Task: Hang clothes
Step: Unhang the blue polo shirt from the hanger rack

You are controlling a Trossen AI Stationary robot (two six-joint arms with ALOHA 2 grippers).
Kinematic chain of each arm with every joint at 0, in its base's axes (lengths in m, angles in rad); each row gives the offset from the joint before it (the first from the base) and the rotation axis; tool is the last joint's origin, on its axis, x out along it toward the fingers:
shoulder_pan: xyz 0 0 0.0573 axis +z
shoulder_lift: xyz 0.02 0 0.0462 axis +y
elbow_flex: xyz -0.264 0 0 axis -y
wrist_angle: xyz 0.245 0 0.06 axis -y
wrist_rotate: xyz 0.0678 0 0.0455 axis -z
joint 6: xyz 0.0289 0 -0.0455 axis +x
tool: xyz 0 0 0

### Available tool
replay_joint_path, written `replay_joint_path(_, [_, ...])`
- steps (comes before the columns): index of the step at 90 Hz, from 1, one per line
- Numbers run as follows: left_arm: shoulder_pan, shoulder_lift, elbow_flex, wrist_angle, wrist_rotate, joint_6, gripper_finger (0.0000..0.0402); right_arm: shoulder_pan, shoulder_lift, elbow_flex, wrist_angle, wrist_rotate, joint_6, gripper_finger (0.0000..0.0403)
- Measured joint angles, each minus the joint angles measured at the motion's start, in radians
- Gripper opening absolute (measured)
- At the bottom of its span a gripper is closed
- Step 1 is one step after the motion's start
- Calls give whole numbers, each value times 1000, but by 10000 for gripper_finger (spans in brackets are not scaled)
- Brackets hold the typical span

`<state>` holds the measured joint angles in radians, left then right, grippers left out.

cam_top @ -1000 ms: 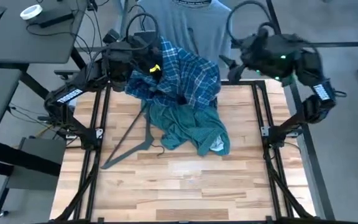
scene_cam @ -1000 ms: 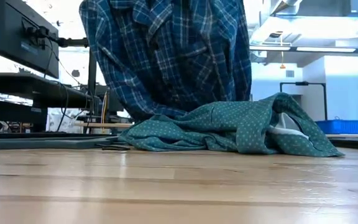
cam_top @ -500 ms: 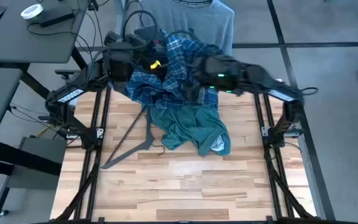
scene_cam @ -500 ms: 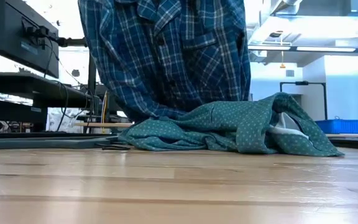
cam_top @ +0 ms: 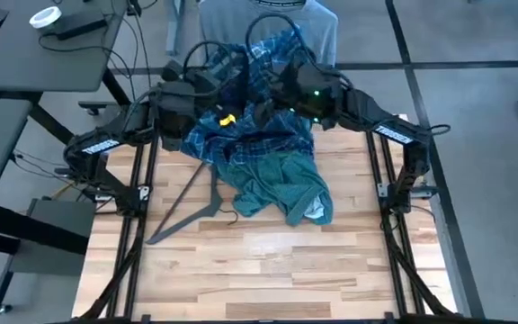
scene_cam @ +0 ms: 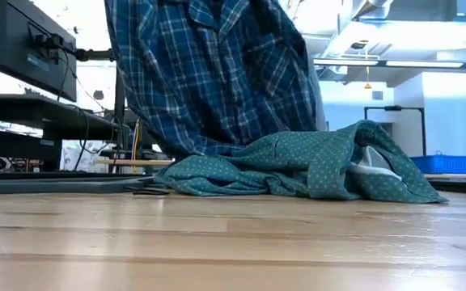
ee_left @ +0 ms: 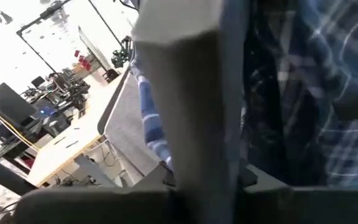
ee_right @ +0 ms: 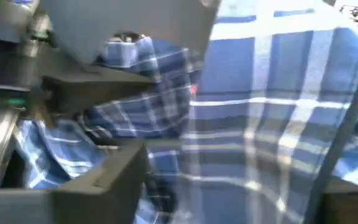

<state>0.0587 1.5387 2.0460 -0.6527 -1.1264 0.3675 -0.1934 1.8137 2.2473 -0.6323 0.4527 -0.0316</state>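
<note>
Plaid shirt [cam_top: 259,99] lifted, table's [cam_top: 268,270] near half bare

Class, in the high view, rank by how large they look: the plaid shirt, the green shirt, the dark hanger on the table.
1. Plaid shirt, though the arms partly cover it.
2. Green shirt, close in size, so the order is unsure.
3. Dark hanger, thinnest.

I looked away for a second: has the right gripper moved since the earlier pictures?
Yes. In the high view the right gripper has swung from the right across to the lifted blue-white plaid shirt, near the left gripper.
</note>
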Motion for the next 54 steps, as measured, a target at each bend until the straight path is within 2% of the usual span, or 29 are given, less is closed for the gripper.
replay_joint_path(8, [-5, -1, 0, -16, -6, 6, 5, -10, -5, -3, -62, 4, -57, 57])
replay_joint_path(13, [-5, -3, 0, -34, -5, 11, 5, -12, -27, -3, -87, 3, -99, 21])
replay_joint_path(31, [-10, -19, 0, -210, 13, 3, 4, -46, -162, -1, -178, 78, -136, 1])
replay_joint_path(42, [-23, -33, 1, -353, 158, 24, 4, -120, -241, -1, -256, 101, -158, 0])
replay_joint_path(54, [-55, -35, 0, -382, 307, 92, 4, -227, -293, -1, -398, 77, -129, 0])
